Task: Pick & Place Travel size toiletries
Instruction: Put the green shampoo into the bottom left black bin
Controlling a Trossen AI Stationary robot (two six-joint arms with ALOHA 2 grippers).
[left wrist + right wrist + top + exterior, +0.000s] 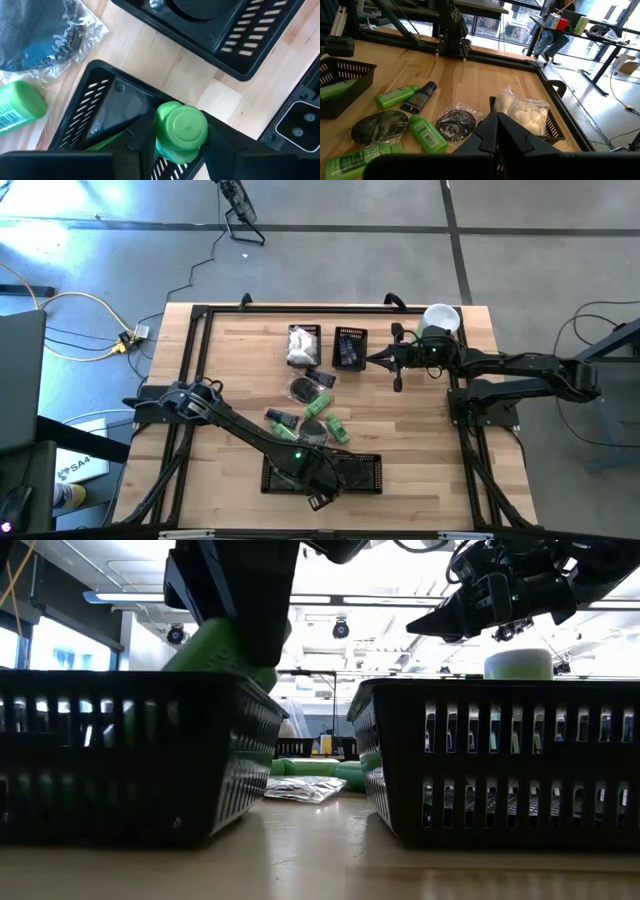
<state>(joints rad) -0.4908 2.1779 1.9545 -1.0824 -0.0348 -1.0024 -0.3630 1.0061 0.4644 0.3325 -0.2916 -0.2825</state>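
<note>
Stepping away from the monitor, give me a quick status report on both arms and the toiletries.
Left gripper over near basket, green bottle between its fingers. Right gripper shut, empty, hovering by far basket. More toiletries loose mid-table. Nothing blocking.

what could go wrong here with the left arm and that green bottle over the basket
The left gripper has a green bottle between its fingers above the near basket. It sits close to the basket's rim, so a release could clip the edge and send it onto the table. The basket is light mesh; a nudge might shift it.
</note>
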